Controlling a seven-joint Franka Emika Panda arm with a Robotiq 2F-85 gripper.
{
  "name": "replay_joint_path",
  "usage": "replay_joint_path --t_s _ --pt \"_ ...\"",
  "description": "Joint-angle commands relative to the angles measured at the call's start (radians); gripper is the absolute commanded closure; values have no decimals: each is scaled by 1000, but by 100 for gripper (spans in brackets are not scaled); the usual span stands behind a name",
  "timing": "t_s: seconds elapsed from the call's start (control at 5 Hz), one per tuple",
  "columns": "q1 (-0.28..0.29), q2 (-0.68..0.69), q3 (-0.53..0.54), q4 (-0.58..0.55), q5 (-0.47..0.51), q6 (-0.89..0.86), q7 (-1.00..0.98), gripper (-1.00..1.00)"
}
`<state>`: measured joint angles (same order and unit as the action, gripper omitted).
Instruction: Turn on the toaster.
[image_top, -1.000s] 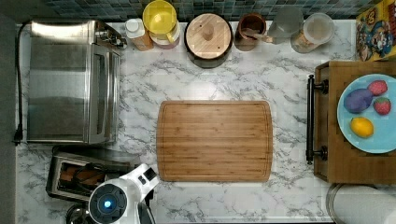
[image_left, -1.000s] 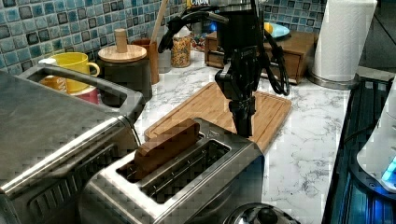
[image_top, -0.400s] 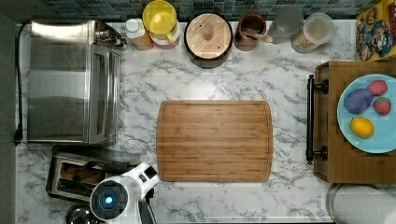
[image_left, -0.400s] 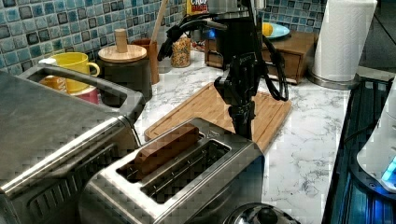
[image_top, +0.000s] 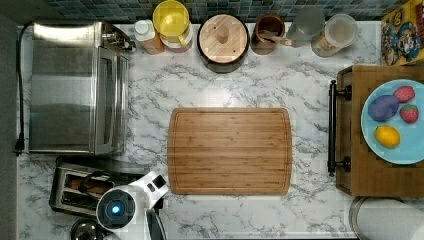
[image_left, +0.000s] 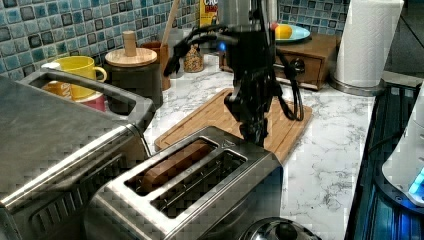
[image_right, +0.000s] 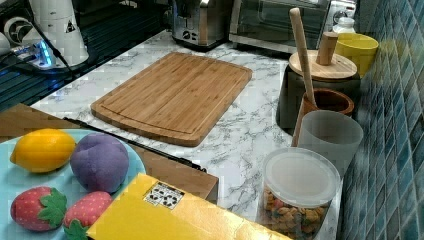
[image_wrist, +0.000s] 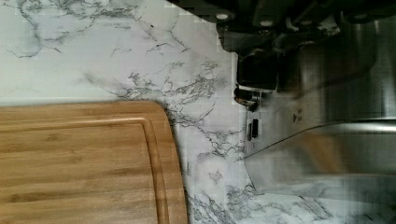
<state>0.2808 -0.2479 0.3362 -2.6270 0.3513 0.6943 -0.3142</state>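
In the left view the toaster (image_left: 200, 185) sits nearest, at the table's (image_left: 330, 150) front corner beside the toaster oven (image_left: 60, 135), a brown slice in one slot. The claw (image_left: 253, 136) hangs at the toaster's far end; it is almost closed. Beyond lies the cutting board (image_left: 220, 112).

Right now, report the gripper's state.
Gripper: almost closed; it is down at the end of the toaster nearest the cutting board, with nothing visibly held.
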Motion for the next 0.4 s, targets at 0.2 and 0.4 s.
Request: replay_joint_path --t_s 0.2,0.4 --pt "14 131 4 -43 40 49 29 100" --pt "2 107 -11 -61 55 55 25 100"
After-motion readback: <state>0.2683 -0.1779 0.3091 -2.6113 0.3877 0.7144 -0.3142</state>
